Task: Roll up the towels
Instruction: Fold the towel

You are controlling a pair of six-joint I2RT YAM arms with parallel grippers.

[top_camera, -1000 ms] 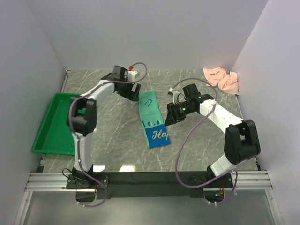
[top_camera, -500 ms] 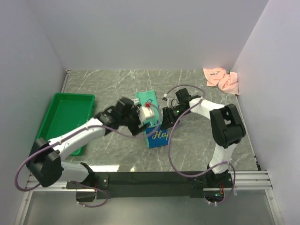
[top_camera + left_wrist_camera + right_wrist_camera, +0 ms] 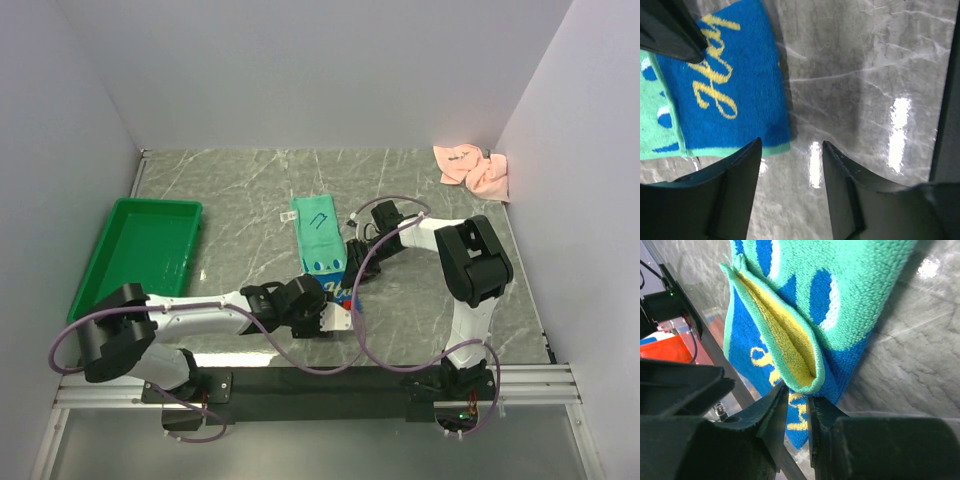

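- The green tray (image 3: 160,205) sits left, apart from the teal towel (image 3: 318,235) and pink towel (image 3: 475,170).
- Only the wrist views show the right gripper (image 3: 799,395) pinching the teal towel's fold and the left gripper (image 3: 791,145) spread beside it.

The teal towel (image 3: 318,232) is mint green with blue and white drop shapes, a royal blue band with yellow script, a yellow inner face, and perhaps a small dark motif. At one o'clock the pink towel (image 3: 473,170) is pale salmon. At nine o'clock the tray (image 3: 140,250) is bright green. The table (image 3: 230,190) is grey marble, white-veined
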